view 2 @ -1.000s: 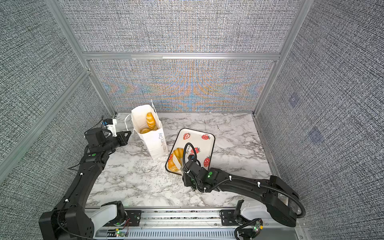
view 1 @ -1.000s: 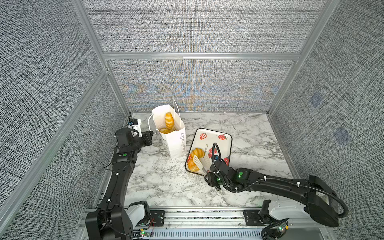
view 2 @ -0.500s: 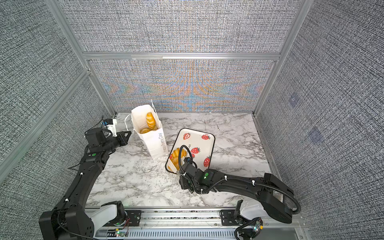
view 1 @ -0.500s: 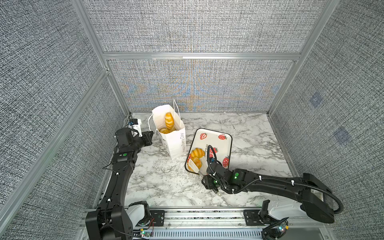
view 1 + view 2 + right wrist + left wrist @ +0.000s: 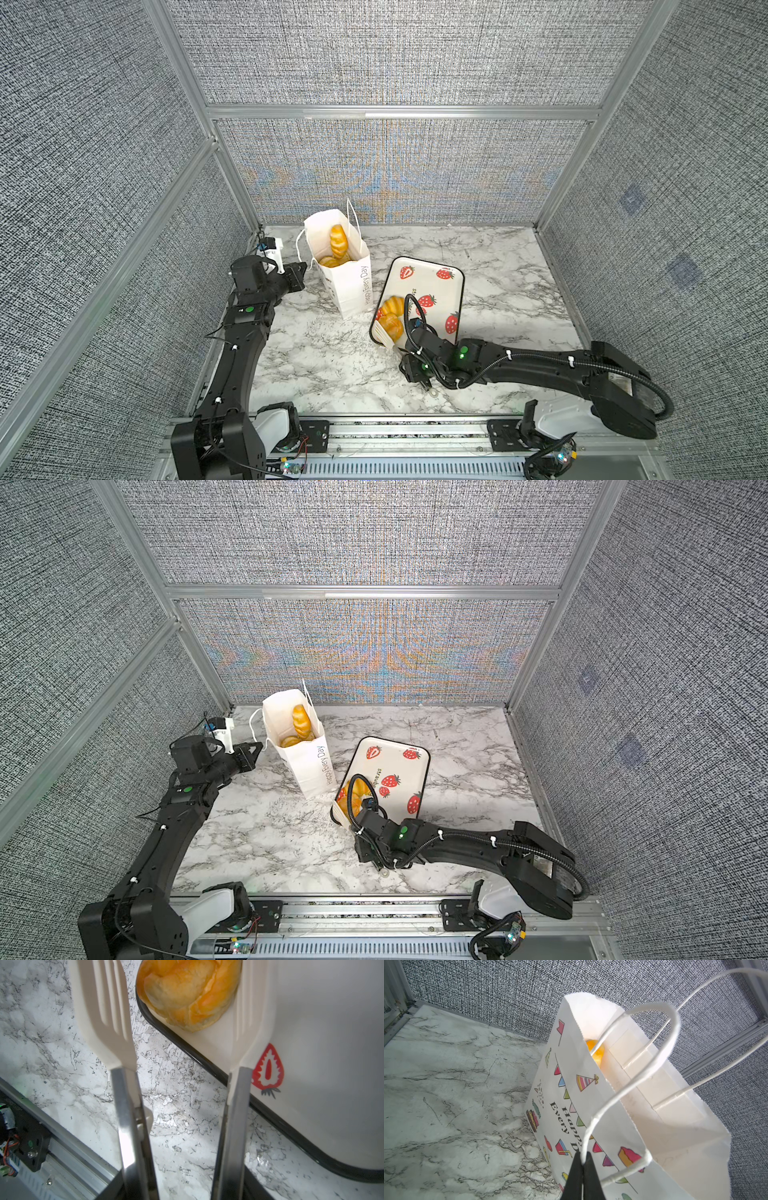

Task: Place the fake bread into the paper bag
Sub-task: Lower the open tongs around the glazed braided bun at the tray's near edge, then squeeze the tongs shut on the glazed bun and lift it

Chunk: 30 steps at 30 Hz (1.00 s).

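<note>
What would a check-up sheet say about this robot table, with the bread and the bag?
Surface: white-grey marble tabletop, no spills seen.
Job's things: tall white paper bag upright, golden toy breads inside; two golden toy buns lie on the strawberry-printed white tray.
Clutter: nothing seen.
Grippers: left gripper pinches the bag's white cord handle; right gripper holds white slotted tongs, blades either side of one bun.
Cables: black hose loops above right wrist.
Surroundings: grey woven walls, aluminium frame.

Golden-orange fake bread (image 5: pixel 187 993), white paper bag (image 5: pixel 566 1059) with colourful bunting, red-strawberry white tray (image 5: pixel 332 1043), cream tongs (image 5: pixel 104 1012), grey-veined marble table (image 5: pixel 332 365).
</note>
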{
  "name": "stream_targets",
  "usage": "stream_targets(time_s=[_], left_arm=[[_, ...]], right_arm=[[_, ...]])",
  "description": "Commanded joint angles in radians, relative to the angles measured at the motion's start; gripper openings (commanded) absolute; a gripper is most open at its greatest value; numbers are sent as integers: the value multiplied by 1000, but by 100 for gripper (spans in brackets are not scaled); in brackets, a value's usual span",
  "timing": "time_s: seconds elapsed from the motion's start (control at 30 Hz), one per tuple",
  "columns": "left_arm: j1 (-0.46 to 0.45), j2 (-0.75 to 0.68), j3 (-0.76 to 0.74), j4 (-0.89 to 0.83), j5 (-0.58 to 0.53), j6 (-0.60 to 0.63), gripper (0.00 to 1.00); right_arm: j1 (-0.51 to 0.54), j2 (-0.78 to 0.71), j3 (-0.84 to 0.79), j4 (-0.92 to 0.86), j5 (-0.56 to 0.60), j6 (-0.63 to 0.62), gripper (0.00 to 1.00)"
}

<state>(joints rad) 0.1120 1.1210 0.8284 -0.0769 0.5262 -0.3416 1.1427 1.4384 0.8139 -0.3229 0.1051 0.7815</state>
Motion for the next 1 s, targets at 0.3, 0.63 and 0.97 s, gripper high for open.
stream_targets(time_s=[0.3,0.63,0.97], left_arm=[[0,5,-3,13,4,0,0],[0,4,-3,11,3,0,0],[0,7,-2,13,6,1,0]], right_arm=[[38,37,91,-157,130,-35,56],[40,81,151,-225,149,-50,57],[40,103,177,-273,178,-55,56]])
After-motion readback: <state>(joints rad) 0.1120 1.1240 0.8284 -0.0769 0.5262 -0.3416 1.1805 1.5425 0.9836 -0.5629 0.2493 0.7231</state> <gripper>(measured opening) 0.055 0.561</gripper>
